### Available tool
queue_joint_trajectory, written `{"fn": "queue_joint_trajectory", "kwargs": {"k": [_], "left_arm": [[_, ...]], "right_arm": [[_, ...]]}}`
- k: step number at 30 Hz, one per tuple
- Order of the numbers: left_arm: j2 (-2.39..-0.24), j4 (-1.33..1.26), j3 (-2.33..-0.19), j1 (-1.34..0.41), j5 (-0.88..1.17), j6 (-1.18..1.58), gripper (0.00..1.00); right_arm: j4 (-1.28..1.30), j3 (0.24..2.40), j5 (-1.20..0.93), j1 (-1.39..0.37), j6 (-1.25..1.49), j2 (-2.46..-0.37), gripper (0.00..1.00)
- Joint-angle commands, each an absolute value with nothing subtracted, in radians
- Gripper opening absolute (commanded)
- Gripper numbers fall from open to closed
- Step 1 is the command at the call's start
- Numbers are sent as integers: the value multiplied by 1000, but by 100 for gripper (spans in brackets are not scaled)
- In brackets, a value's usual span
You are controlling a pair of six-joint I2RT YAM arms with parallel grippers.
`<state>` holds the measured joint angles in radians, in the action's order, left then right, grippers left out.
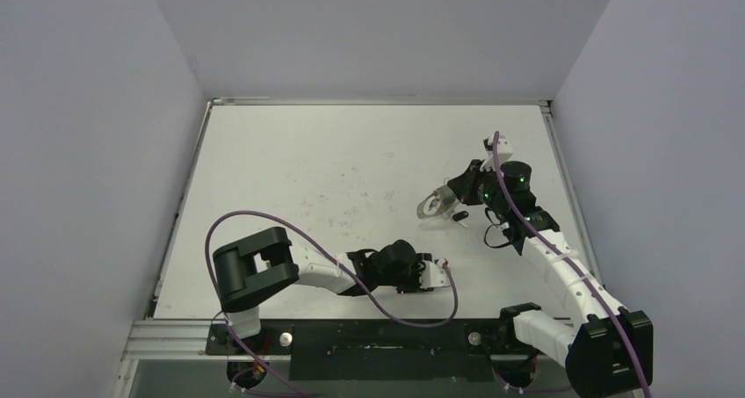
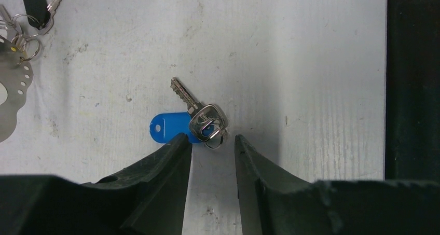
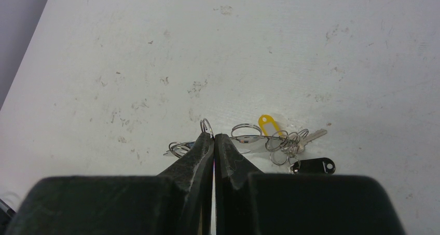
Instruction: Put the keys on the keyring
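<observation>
The blue-tagged key (image 2: 206, 116) lies on the surface (image 2: 311, 64) just beyond the left claw (image 2: 211, 138), whose jaws stand partly open and empty: this looks like the pickup step. The right claw (image 3: 214, 137) is pressed shut at the keyring (image 3: 246, 139). Next, the left claw should advance and pinch the key.

Robot lab test cell

Two white-and-black robot arms (image 1: 321, 273) are bolted to an aluminium rail (image 1: 176, 336) at the edge of a scuffed white table (image 1: 334, 152). Plain grey walls (image 1: 88, 152) box it in on three sides, and purple cables (image 1: 255, 213) loop off the arms.
</observation>
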<state>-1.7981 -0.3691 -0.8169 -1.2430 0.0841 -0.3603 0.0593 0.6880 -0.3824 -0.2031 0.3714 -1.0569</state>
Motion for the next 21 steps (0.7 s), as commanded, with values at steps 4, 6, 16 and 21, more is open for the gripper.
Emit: {"fn": "queue_joint_trajectory", "kwargs": {"k": [4,6,16,21], "left_arm": [[-1836,-384,-846,-1244,99,-379,32],[-1841,-366,-854,-1238,99,-375,30],[-1799,-361,-846,-1226,90,-356,0],[-1744,-363,-821,-1224,54,-327,0]], "right_arm": [[62,715,-382,-198,354,-1068,0],[64,715,-382,-198,353,-1068,0],[62,714,-387,-198,356,-1068,0],[61,713,-390,-198,359,-1069,0]]}}
